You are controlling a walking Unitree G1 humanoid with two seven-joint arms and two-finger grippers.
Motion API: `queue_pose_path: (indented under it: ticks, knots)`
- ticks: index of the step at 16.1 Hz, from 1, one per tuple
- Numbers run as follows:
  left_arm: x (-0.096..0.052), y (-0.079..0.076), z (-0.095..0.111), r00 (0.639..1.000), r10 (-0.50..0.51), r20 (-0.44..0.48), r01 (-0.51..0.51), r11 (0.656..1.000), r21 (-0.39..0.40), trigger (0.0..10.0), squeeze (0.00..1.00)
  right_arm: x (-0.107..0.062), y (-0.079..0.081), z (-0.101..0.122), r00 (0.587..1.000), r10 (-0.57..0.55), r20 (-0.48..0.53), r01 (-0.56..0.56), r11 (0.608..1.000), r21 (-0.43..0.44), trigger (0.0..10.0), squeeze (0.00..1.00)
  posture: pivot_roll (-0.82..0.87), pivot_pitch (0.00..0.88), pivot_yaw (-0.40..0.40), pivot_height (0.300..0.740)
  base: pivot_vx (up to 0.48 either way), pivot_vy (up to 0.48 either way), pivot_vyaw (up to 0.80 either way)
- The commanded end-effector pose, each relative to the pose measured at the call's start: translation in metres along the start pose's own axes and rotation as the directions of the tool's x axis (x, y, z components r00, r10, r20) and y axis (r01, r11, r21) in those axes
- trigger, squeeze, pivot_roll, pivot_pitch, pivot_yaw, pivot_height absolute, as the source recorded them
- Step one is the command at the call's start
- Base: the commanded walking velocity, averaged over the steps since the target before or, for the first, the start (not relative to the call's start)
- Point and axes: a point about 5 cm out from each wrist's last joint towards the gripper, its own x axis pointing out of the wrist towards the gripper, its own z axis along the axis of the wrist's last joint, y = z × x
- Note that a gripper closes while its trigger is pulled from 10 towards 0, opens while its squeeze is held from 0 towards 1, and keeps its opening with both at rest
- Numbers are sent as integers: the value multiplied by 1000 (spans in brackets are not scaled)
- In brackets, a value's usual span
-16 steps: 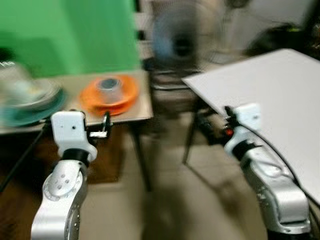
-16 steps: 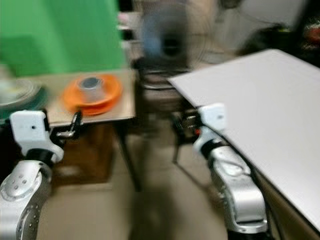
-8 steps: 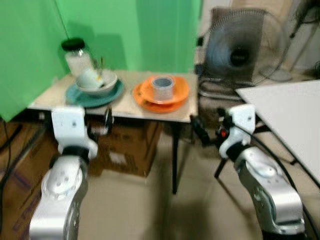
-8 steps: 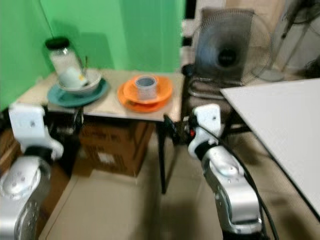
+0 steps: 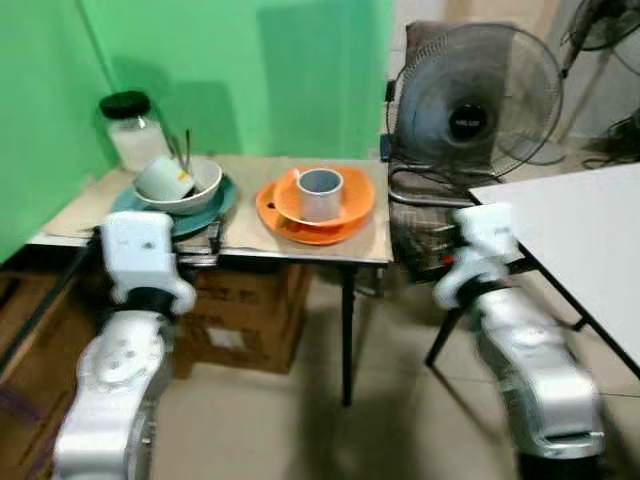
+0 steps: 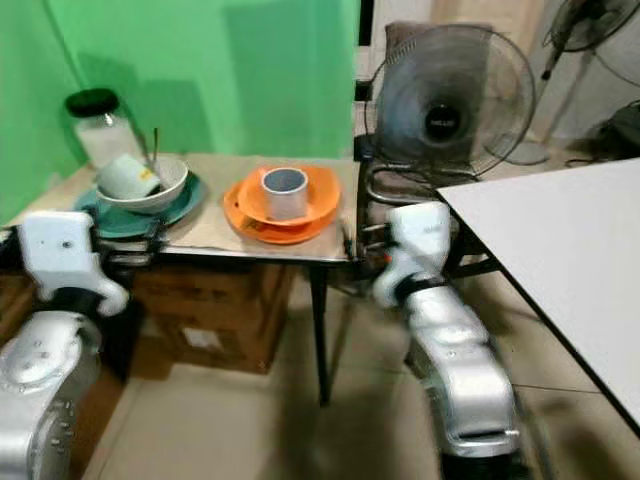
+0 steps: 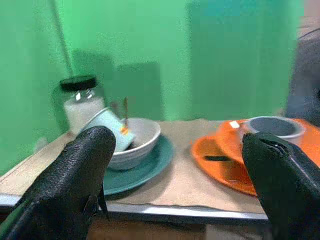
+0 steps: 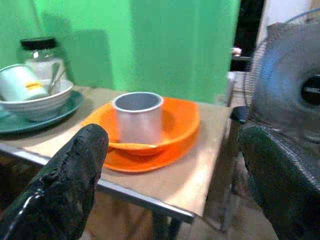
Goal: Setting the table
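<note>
With both pairs of jaws spread and empty, the left gripper (image 7: 175, 165) and right gripper (image 8: 170, 165) face the small side table (image 5: 250, 243). Approach step: next, reach for the orange bowl (image 5: 325, 200) holding the metal cup (image 5: 319, 192), destined for the white table (image 5: 580, 240) at right.

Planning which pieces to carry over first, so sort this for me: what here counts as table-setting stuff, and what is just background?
For the job:
- orange bowl on orange plate, grey cup inside it
- white bowl on teal plate, holding a tipped mug
- white table
- left gripper, right gripper, both open

Just lying about:
- glass jar
- fan
- cardboard boxes
</note>
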Motion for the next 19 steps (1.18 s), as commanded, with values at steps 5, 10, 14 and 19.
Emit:
queue_pose_path:
  ticks: [5,10,14,19]
  knots:
    - [0,-11,1,1000,-28,6,28,999,-17,10000,0,-1,-14,9,999,-39,31,40,998,-56,10000,0,-63,0,3,740,325,0,0]
    - [-5,-7,-1,999,-45,-15,45,999,11,10000,0,1,-9,8,999,-25,45,27,999,-42,10000,0,-16,0,47,740,322,0,0]
    - [-4,-7,1,998,-62,-8,62,998,25,10000,0,3,-6,5,997,66,43,-62,994,-92,10000,0,-8,0,41,740,321,0,0]
    - [-10,-12,-4,993,-109,-34,110,993,37,10000,0,3,-7,6,994,92,53,-85,990,-114,10000,0,-13,0,53,740,322,0,261]
